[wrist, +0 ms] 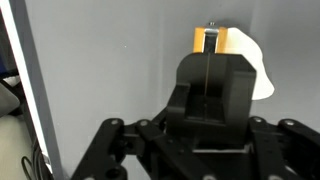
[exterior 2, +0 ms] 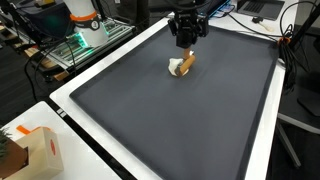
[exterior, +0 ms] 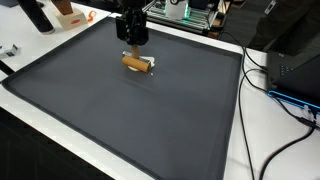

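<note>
The Panda's gripper holds a tan roller by its handle, over a flat white piece near the far edge of the dark mat. Its fingers are closed on the handle. This is no longer an approach, and no descent for a grasp is needed.

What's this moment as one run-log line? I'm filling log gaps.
pincer: holding brown roller | brown roller: held by its handle over dark mat | jaws: closed on handle
</note>
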`<move>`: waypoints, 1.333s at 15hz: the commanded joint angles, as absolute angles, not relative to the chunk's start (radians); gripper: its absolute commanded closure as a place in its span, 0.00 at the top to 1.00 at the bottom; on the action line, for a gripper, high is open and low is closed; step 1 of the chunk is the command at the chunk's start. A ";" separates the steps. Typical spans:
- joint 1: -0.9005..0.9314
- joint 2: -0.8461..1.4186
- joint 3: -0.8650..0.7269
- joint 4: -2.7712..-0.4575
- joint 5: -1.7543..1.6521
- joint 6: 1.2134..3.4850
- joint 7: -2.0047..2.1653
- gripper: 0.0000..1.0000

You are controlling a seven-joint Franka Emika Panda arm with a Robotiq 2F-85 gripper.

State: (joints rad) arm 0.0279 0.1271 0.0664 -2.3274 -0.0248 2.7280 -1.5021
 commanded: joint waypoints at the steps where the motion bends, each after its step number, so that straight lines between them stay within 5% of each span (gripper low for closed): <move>1: 0.001 0.154 0.093 -2.324 0.036 2.735 -1.554 0.23; 20: 0.005 0.130 0.087 -2.281 0.030 2.454 -1.640 0.23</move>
